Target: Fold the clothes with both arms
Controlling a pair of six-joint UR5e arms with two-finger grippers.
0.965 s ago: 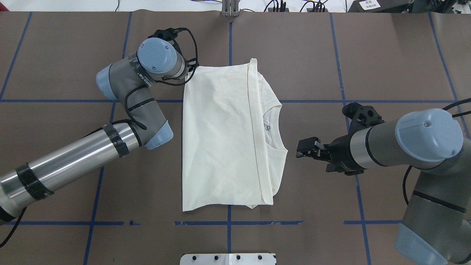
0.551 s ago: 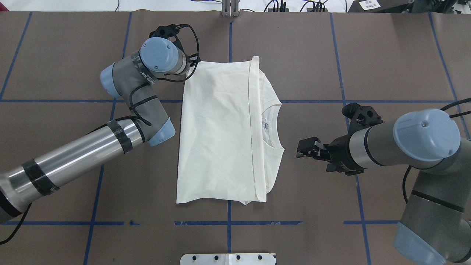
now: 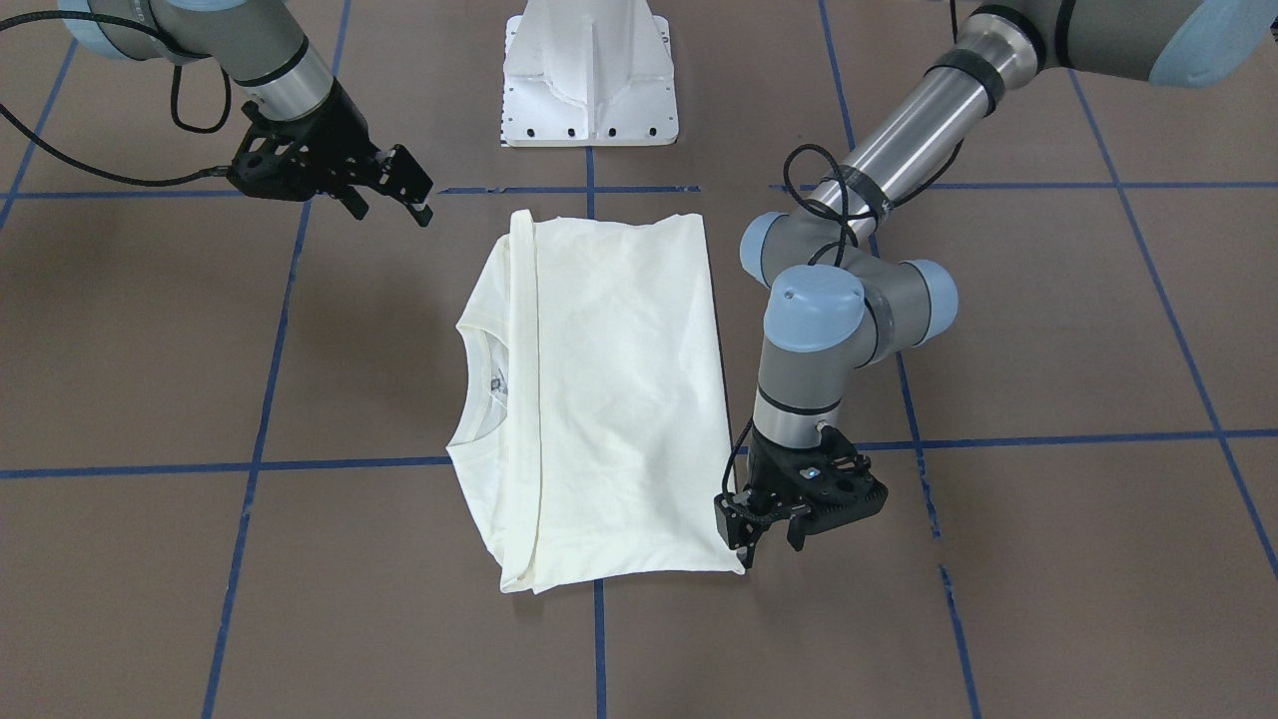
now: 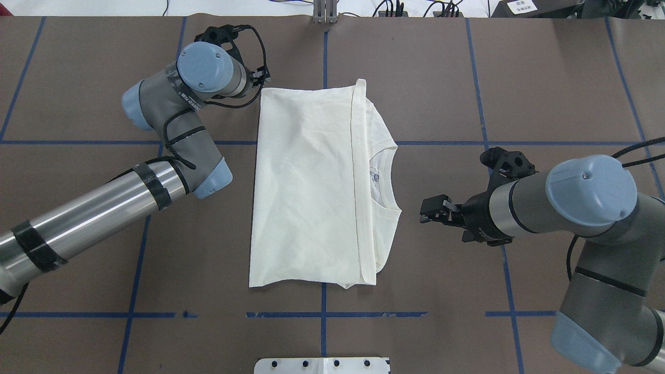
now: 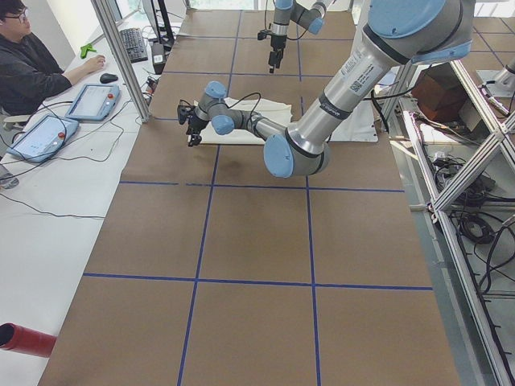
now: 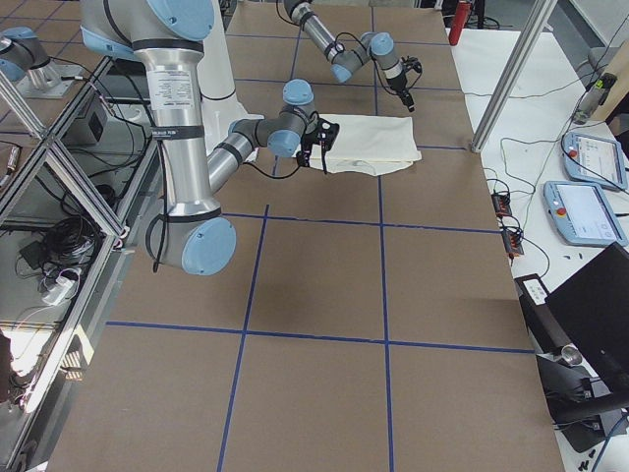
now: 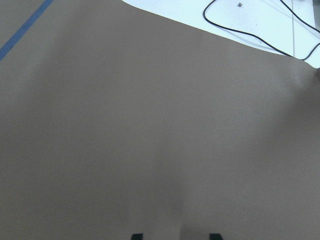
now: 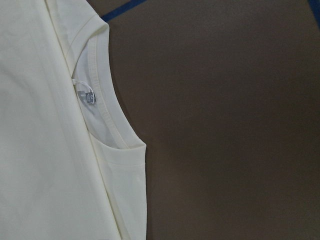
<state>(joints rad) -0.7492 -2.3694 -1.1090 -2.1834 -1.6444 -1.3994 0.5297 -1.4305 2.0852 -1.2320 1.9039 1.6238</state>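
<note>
The cream T-shirt (image 4: 306,182) is lying folded in the middle of the desk (image 4: 545,78), plain side up, with its neckline facing the desk's right end. The left hand (image 3: 764,539) is hovering just beside the shirt corner nearest the desk's far edge, fingers spread over bare desk and gripping nothing. The right hand (image 4: 427,209) is hanging near the neckline, clear of the cloth, fingers likewise spread.

Brown table (image 4: 545,78) with blue tape grid, folded cream T-shirt (image 4: 306,182) lying flat
</note>
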